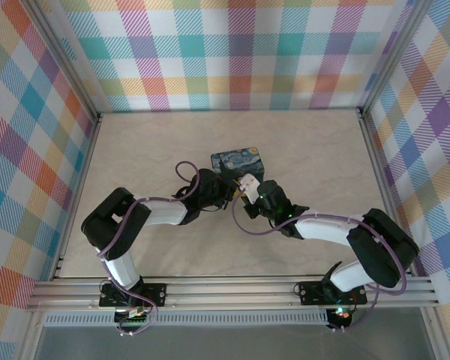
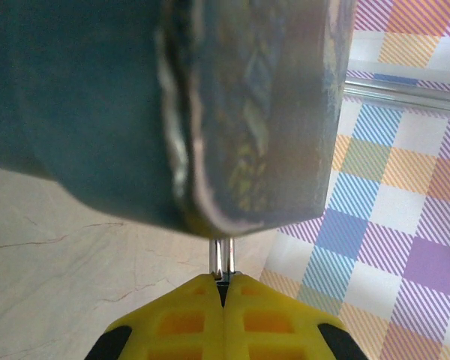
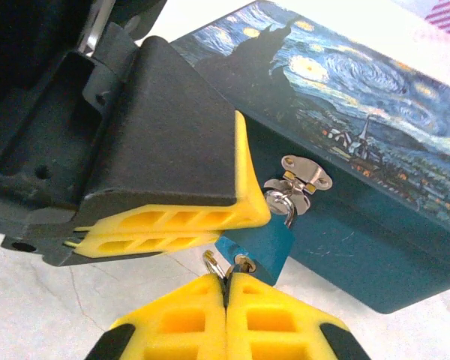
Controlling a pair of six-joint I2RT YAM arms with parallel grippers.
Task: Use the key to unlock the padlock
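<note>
The padlock (image 3: 256,241) hangs from the hasp (image 3: 304,174) on the near side of the painted box (image 3: 360,135), which sits mid-surface (image 3: 37,315). The left pincer (image 2: 225,283) is pressed together on a thin silvery rod, seemingly the shackle (image 2: 223,259), steadying the lock. The right pincer (image 3: 226,289) is pinched shut on the key (image 3: 212,264), just under the blue body at the keyway. Whether the blade is fully seated cannot be told. The step looks like turning the key: rotate the right wrist about the key's own axis, without side pull, while the left holds firm so the lock cannot swing.
</note>
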